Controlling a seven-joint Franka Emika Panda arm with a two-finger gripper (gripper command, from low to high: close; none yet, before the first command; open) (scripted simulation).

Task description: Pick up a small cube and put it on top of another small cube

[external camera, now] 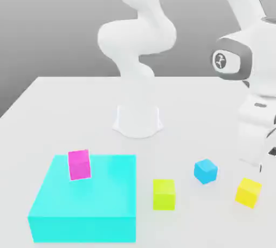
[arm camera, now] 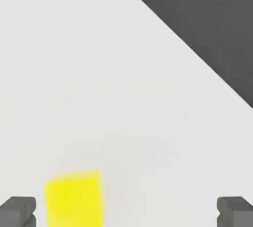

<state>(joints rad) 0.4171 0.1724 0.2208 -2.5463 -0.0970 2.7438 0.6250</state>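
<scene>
Quick count of what's on my table (external camera: 64, 107): five blocks total. Four are small cubes, one of each colour: one golden-yellow cube (external camera: 248, 192), one blue cube (external camera: 205, 171), one lime cube (external camera: 164, 194), one magenta cube (external camera: 79, 164). Then there's one big cyan block (external camera: 81, 209), the only large one, and the magenta cube is the single one sitting on it. So three small cubes on the table itself, one up top. One arm (external camera: 137, 36), one hand (arm camera: 126, 212) with two fingers (arm camera: 18, 210).
</scene>
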